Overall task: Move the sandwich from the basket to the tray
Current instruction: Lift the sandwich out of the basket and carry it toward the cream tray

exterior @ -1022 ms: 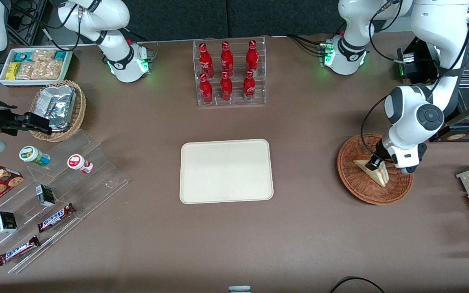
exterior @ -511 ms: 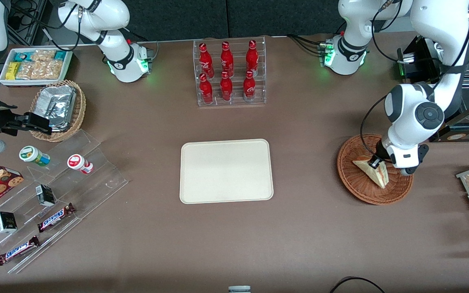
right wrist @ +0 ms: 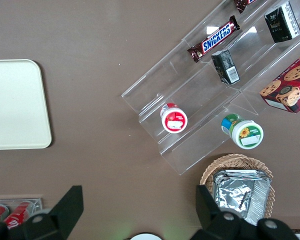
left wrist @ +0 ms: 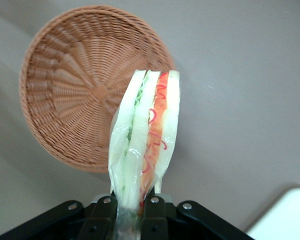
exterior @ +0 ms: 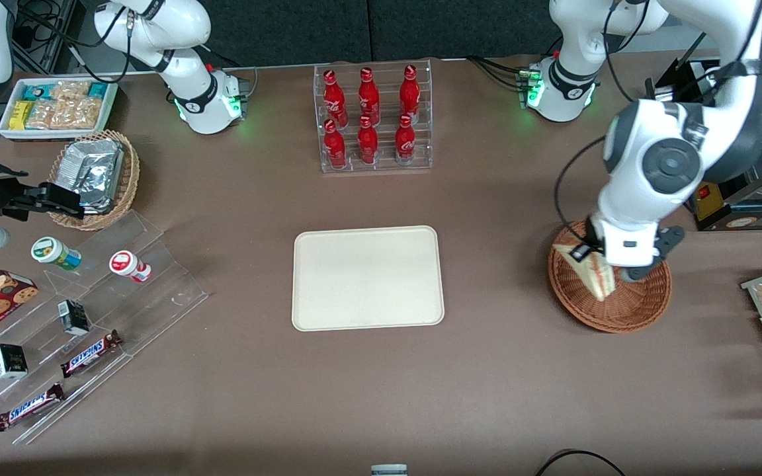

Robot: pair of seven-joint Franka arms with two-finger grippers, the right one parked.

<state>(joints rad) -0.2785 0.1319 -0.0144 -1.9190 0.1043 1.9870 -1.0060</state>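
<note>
While our fingers [left wrist: 107, 212] pinch the wrapped sandwich [left wrist: 145, 145] by one end, we see from the wrist view that our gripper [left wrist: 129, 216] holds it clear above the basket [left wrist: 75, 95]. From the front, the arm hides that gap. We see the tray [exterior: 368, 277] bare, in the middle of the surface [exterior: 487, 370].

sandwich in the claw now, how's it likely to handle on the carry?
Probably soft: the claw pinches the sandwich at one end and it hangs clear of the basket. Its clear wrap looks slippery. Likely light.
</note>
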